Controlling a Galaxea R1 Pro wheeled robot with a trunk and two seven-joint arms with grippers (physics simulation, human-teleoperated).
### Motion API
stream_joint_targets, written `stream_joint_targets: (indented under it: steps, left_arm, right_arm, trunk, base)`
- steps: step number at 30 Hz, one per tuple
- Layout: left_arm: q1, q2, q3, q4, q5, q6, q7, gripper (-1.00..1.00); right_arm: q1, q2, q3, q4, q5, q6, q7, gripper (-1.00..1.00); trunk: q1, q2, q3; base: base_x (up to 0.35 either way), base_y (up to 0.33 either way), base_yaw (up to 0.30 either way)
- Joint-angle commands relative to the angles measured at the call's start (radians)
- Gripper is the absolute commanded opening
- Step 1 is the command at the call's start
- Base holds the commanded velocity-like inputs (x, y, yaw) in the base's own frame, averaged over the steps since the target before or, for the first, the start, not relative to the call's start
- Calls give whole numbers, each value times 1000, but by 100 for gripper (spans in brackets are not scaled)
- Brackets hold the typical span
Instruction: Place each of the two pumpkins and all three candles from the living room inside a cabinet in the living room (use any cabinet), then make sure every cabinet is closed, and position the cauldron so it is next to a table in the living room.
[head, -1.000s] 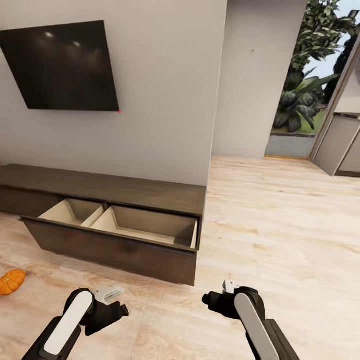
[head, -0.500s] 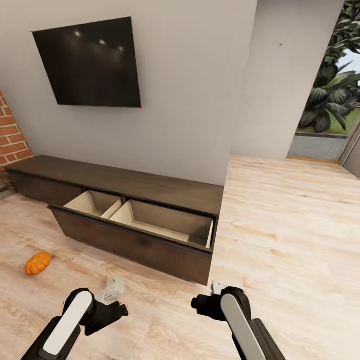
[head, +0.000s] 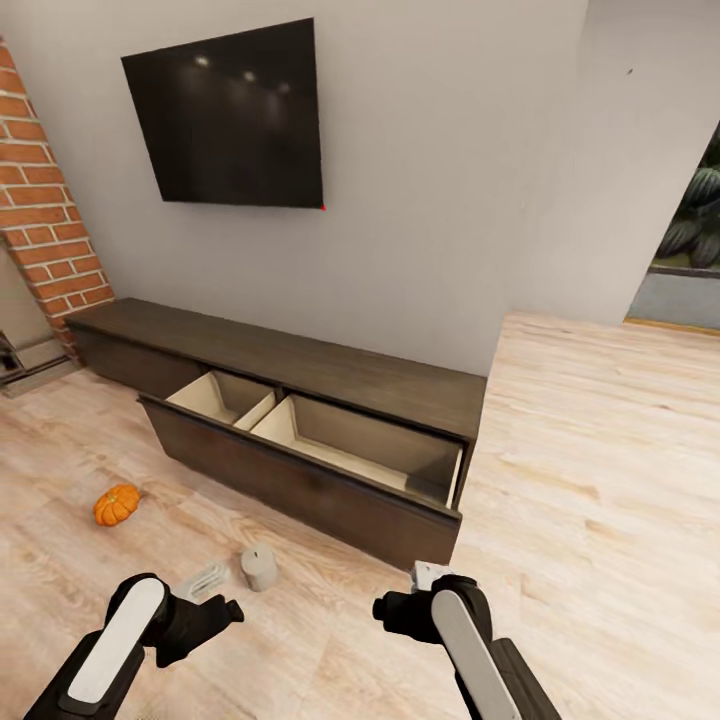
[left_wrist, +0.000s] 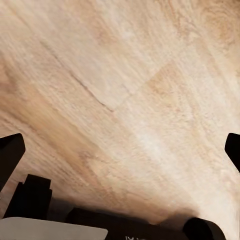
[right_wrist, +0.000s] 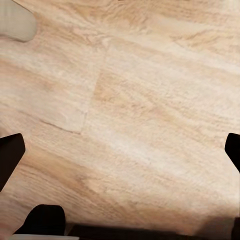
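Note:
The long dark-brown cabinet (head: 330, 372) stands against the wall with one wide drawer (head: 300, 488) pulled out; what shows of its pale inside is bare. One orange pumpkin (head: 117, 504) lies on the wooden floor left of the drawer. A short pale candle (head: 259, 567) stands on the floor in front of the drawer, just right of my left gripper (head: 205, 580). The left wrist view has that gripper (left_wrist: 120, 152) open over bare floor. My right gripper (head: 425, 577) hovers low by the drawer's right corner, open (right_wrist: 120, 150), with a pale rounded shape, probably the candle (right_wrist: 17, 22), at the picture's corner.
A black TV (head: 235, 120) hangs on the grey wall above the cabinet. A brick wall (head: 50, 230) rises at the far left. Open wooden floor (head: 600, 480) stretches to the right toward a glazed opening (head: 690, 250) with plants.
The camera has swung left, so the cabinet and pumpkin sit further right in the picture and the brick wall has come in. The candle now stands apart from my left gripper. My right arm has shifted left, toward the left one; the left arm has moved only slightly.

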Motion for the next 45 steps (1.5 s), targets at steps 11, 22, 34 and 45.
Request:
stream_joint_targets:
  steps: [11,22,34,45]
  left_arm:
    - [0,0,26,1,1,0,0,100]
    - [0,-2,23,1,1,-3,1,100]
    - [0,-2,24,1,3,-4,0,100]
    - [0,-2,23,1,2,-4,0,100]
  right_arm:
    - [0,2,7,10,0,-1,1,100]
    - [0,3,32,12,0,-1,1,100]
    - [0,3,40,22,1,-1,2,100]
    - [1,-2,73,55,3,-13,4,100]
  trunk:
    - [0,0,-13]
    - [0,0,-26]
    - [0,0,-41]
    - [0,0,-51]
  base:
    - [28,7,213]
    - [0,0,212]
    - [12,0,203]
    - [283,0,107]
